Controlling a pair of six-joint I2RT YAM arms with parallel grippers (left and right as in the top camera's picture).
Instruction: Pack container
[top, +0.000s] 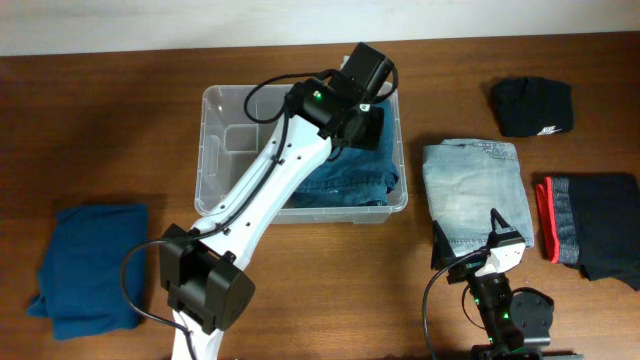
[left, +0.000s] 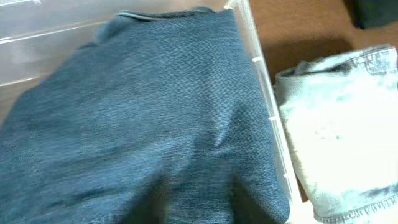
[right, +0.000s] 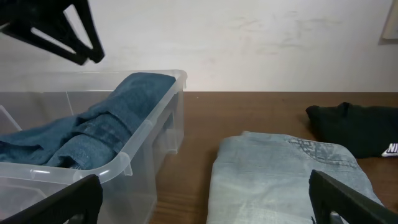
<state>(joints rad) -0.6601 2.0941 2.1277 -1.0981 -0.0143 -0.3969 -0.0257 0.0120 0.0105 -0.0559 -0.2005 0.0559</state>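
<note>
— Where is the container (top: 222, 150) sitting?

— It is sitting mid-table, towards the far edge. It is looking clear and see-through, with a rounded rim. Dark blue jeans (top: 350, 182) are lying in the half nearer the right arm, and the other half is showing bare plastic.

— What is the left gripper (top: 368, 128) doing?

— It is hanging over the jeans at the container's far corner. From overhead its own wrist is hiding the fingers. Its wrist camera is showing mostly denim and the container's wall, so I cannot tell whether it is gripping.

— And the right gripper (right: 202, 186)?

— It is waiting low beside the container, fingers spread wide and holding nothing. Its camera is catching the jeans heaped against the rim, which the overhead is flattening.

— What is lying around the container?

— Pale folded jeans (top: 475, 190) are lying just beside it on the right arm's side. Beyond them are a black garment (top: 530, 105) and a dark one with a red edge (top: 590, 225). A blue garment (top: 90, 265) is lying well apart on the opposite side. All of it is resting on a brown wooden table (top: 100, 130), with a white wall (right: 249, 43) behind.
</note>
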